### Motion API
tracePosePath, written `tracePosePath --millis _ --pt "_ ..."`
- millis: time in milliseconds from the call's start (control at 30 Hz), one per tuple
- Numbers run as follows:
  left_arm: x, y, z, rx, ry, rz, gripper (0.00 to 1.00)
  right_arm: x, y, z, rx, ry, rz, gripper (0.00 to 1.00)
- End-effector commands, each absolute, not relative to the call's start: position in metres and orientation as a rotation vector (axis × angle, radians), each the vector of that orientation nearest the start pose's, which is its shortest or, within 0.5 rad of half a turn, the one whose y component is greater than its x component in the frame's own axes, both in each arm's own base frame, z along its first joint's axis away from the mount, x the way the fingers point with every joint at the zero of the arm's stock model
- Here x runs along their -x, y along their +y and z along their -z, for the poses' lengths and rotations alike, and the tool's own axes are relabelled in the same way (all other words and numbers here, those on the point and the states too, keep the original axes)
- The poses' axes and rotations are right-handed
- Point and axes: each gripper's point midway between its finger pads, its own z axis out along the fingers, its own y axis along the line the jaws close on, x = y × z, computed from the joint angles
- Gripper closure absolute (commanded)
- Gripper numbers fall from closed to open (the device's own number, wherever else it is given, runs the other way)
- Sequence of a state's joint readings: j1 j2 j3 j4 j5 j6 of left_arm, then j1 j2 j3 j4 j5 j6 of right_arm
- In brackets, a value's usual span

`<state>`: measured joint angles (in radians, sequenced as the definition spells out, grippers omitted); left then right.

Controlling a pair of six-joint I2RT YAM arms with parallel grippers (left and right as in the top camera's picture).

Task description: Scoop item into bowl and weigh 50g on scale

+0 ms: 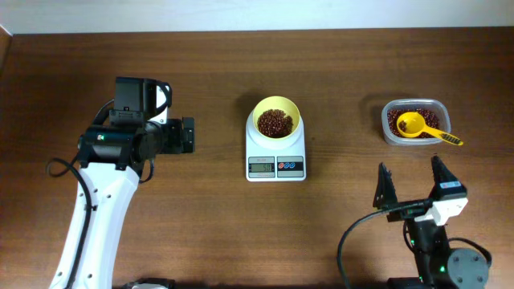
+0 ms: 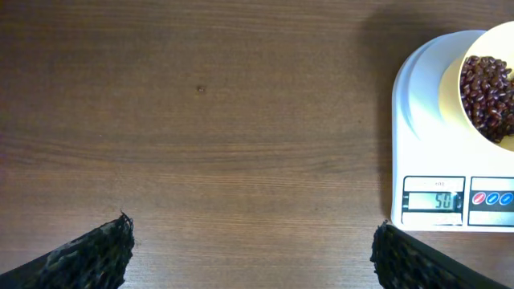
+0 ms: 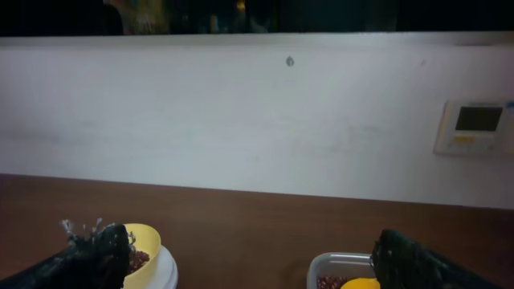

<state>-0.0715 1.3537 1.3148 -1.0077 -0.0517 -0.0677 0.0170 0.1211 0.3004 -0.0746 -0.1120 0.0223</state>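
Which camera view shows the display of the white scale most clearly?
The left wrist view: the display is close and reads 50. Overhead, the display is too small to read. The right wrist view shows only the scale's edge, no display.

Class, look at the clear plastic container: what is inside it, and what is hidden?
Red-brown beans lie in the container, with a yellow scoop resting on them, its handle over the rim. Beans beneath the scoop are hidden.
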Motion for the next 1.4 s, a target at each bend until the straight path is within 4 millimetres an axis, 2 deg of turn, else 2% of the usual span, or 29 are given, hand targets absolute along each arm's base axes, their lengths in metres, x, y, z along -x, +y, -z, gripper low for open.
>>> tracePosePath --millis 0,67,267,400,500,567,700,933,1067,1367 --pt "-0.333 -0.014 -0.213 0.011 2.604 -0.016 0.01 -0.227 0.023 -0.26 0.082 1.451 -0.115 0.01" --pt "-0.333 -0.014 -0.213 0.011 2.604 -0.016 0.01 -0.229 0.023 -0.244 0.078 1.462 -0.113 0.01" --pt "-0.333 -0.014 -0.213 0.011 2.604 -0.016 0.01 -0.233 0.007 -0.238 0.003 1.462 -0.044 0.01" --pt "-0.333 -0.014 -0.213 0.011 2.604 -0.016 0.01 -0.243 0.004 -0.218 -0.009 1.401 -0.035 0.01" --pt "-0.333 -0.014 -0.213 0.011 2.604 -0.016 0.01 -0.244 0.0 -0.208 -0.028 1.436 -0.017 0.01" --pt "-0.333 -0.014 -0.213 0.011 2.604 -0.016 0.01 -0.246 -0.006 -0.198 -0.045 1.478 0.003 0.01" --pt "-0.333 -0.014 -0.213 0.011 2.604 -0.016 0.01 -0.246 -0.002 -0.155 -0.04 1.653 -0.025 0.01" --pt "-0.333 -0.014 -0.213 0.011 2.604 -0.016 0.01 -0.246 -0.003 -0.155 -0.042 1.651 -0.015 0.01" --pt "-0.333 -0.014 -0.213 0.011 2.604 -0.016 0.01 -0.246 -0.002 -0.155 0.048 1.652 0.061 0.01" --pt "-0.333 -0.014 -0.213 0.011 2.604 -0.016 0.01 -0.246 -0.002 -0.155 0.047 1.651 0.061 0.01"
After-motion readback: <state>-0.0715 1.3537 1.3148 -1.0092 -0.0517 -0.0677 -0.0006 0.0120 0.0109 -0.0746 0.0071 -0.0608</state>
